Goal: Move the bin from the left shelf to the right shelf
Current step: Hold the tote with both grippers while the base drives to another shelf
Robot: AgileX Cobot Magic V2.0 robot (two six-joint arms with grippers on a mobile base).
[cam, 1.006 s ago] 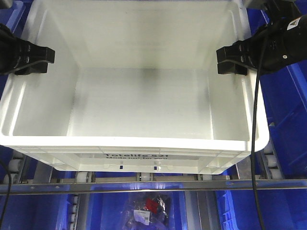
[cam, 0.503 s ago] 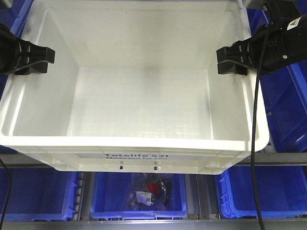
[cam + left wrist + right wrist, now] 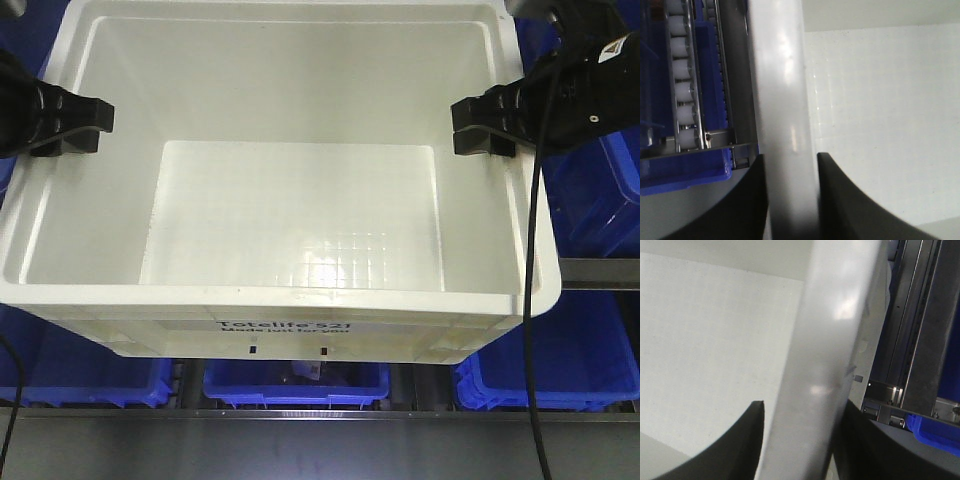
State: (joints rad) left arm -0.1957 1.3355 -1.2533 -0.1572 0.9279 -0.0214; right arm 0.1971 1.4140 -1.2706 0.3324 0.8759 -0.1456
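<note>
White bin [image 3: 280, 298] fills most of the front view, open top facing up, nothing inside, faint grid pattern on its floor. Black print [image 3: 285, 326] on the near side, only partly readable under the thick rim. Left end effector [image 3: 88, 128] bites the bin's left rim about a third of the way down from the far end; right end effector [image 3: 482, 127] bites the right rim at the matching spot, so the bin hangs between the two arms. Left wrist view: two dark fingers [image 3: 747, 200] straddle the rim wall, one outside, one inside, both pressed against the plastic, closed narrow on it. Right wrist view shows the same grip, rim running up between the two fingers. Black cable [image 3: 530, 300] drops from the right arm across the bin's right front corner. Blue bins [image 3: 545, 375] sit in a row below the near edge, with more blue at the right side. Grey metal rail [image 3: 300, 412] runs across beneath them. White rollers [image 3: 682, 100] in a metal track sit just outside the bin's left wall. Cannot tell whether the bin's base rests on anything.
</note>
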